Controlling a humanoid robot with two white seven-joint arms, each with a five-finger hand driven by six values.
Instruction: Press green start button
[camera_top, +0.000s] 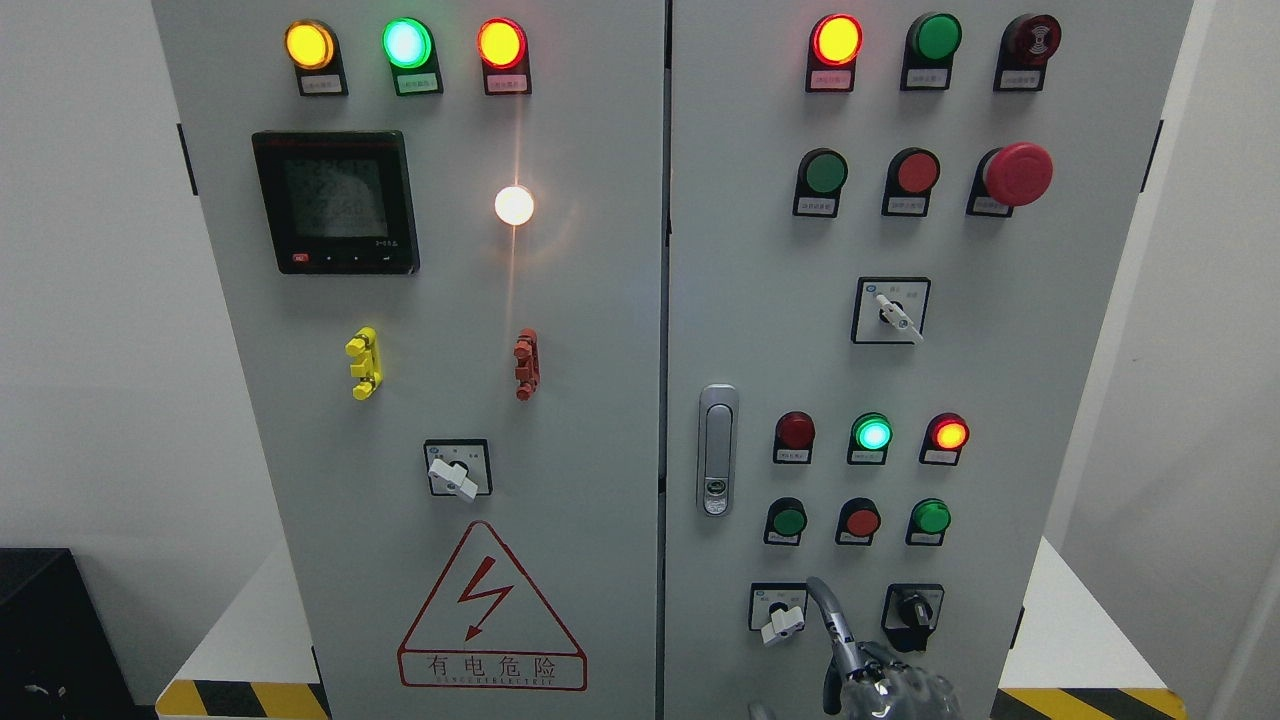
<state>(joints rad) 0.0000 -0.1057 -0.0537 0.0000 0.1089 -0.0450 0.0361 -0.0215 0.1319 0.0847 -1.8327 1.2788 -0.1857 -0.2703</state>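
Note:
A grey control cabinet (600, 300) with two doors fills the head view. On the right door, unlit green push buttons sit at the lower left (789, 520) and lower right (931, 517) of the bottom row, with another higher up (826, 172). My right hand (868, 682) comes up at the bottom edge. Its index finger (826, 610) is stretched upward and the other fingers are curled, holding nothing. The fingertip is just below and right of the lower-left green button, apart from it. The left hand is out of view.
A red button (860, 520) sits between the two lower green ones. A white selector switch (782, 618) and a black key switch (912, 608) flank my finger. A door handle (716, 450), a lit green lamp (872, 433) and a red emergency stop (1018, 174) lie above.

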